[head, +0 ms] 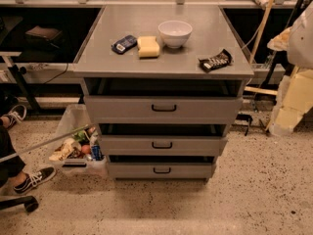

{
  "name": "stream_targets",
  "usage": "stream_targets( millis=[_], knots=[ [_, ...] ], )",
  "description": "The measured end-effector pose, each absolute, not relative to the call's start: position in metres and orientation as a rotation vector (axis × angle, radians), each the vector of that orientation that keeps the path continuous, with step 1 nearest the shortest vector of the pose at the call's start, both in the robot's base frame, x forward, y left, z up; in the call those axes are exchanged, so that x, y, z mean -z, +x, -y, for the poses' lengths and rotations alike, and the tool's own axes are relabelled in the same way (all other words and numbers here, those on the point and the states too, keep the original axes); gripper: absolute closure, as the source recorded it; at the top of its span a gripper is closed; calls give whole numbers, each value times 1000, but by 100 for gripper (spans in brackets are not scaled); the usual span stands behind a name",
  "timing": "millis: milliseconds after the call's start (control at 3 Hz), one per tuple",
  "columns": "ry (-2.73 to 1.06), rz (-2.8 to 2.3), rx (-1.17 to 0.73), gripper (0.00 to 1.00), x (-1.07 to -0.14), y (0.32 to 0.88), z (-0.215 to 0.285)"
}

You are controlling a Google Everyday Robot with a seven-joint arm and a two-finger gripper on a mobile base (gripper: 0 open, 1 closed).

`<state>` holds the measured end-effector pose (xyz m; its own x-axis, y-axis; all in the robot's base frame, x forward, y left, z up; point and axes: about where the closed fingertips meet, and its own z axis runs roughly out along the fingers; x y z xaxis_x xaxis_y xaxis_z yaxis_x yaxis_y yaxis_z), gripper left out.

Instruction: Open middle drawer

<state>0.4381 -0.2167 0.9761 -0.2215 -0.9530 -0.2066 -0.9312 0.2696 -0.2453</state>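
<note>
Robot lab or workshop: grey metal drawer cabinet [161, 109] on speckled floor [254, 180], metal rails [49, 3] behind, clear bin [66, 126] of snacks alongside; tool [279, 39] at right edge.

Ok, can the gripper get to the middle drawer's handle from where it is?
Probably yes. The gripper hangs at the right edge, beside the cabinet top, and nothing stands in front of the middle drawer or its black handle.

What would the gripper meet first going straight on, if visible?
The gripper is only partly in view; its pale shape at the right edge gives no clear heading. The middle drawer front looks unblocked.
</note>
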Motion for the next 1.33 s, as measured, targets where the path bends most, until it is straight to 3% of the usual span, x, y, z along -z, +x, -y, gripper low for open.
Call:
stream_targets(
  millis=[667, 1333],
  knots=[
    [-1747, -2204, 69, 0, -946, 448, 194],
    [-1815, -2143, -140, 0, -807, 451, 69]
  ],
)
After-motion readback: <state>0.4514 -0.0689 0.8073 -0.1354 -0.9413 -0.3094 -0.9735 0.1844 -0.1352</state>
